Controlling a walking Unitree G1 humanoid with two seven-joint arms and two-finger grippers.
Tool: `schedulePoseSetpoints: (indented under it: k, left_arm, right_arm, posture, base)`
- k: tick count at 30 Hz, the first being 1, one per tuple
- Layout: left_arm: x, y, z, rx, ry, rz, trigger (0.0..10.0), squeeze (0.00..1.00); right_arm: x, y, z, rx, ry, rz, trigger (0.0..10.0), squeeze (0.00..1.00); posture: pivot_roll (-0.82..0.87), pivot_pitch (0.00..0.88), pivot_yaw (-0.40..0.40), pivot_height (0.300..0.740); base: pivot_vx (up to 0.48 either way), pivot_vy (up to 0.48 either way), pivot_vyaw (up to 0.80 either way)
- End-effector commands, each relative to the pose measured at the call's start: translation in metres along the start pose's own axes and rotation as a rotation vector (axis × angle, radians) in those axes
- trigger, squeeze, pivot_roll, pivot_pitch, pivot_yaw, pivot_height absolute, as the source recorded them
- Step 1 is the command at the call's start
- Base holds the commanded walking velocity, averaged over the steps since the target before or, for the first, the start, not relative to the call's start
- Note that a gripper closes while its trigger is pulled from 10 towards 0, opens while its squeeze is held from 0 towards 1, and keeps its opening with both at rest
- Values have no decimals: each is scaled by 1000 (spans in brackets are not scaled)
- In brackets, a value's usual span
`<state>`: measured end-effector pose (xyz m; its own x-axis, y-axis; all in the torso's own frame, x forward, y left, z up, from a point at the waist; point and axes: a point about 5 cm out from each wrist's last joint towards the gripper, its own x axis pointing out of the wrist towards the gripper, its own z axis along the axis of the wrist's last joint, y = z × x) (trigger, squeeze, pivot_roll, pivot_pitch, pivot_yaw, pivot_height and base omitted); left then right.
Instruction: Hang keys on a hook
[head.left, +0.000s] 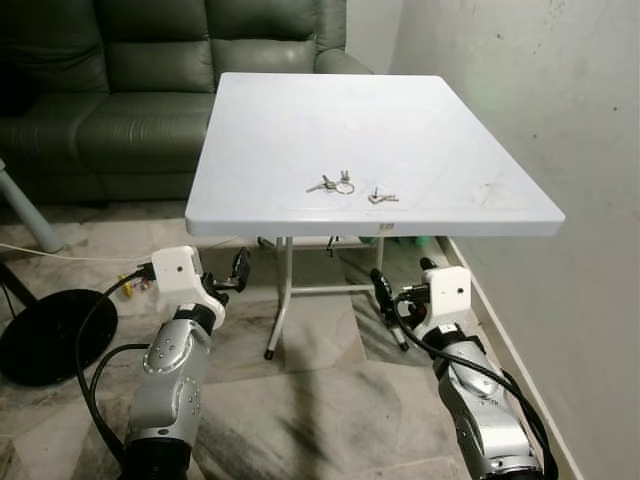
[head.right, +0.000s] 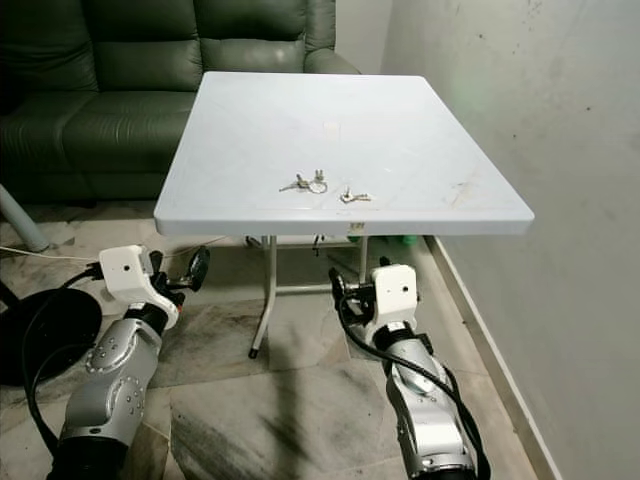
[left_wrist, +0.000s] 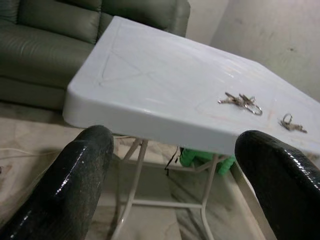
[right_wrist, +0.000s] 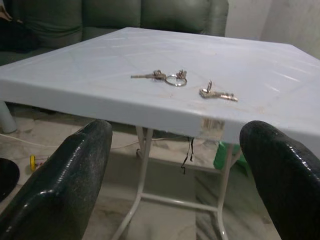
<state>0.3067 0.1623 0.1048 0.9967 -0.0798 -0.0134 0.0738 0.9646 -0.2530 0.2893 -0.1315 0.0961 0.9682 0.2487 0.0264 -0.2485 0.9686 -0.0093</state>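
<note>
Keys (head.left: 334, 184) on white table (head.left: 260, 130), no legible writing.

Head eyes look down; wrist cameras low, sharing table (head.left: 440, 130).

I see two small bunches of silver metal keys lying flat on the white plastic table (head.left: 270, 130), near its front edge. The larger bunch (head.left: 333, 184), with a round ring, lies left of the smaller bunch (head.left: 380, 197); they sit near each other without touching.
</note>
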Motion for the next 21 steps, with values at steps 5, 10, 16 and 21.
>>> schedulePoseSetpoints:
  k: [5,10,16,21]
  left_arm:
    - [4,-5,3,2,-6,-18,10000,0]
    - [5,-5,4,1,-8,-20,10000,0]
    - [6,-6,4,-4,-10,-23,10000,0]
    - [6,-6,4,-11,-12,-22,10000,0]
  right_arm:
    - [2,0,2,0,-7,10,10000,0]
    - [3,1,2,-1,-7,15,10000,0]
    - [3,2,2,-4,-8,23,10000,0]
    - [4,3,2,-3,-9,27,10000,0]
  posture:
    - [17,0,-62,740]
    - [17,0,-60,740]
    - [18,0,-60,740]
    - [20,0,-61,740]
  base:
    - [380,0,0]
    - [391,0,0]
    - [385,0,0]
    - [379,0,0]
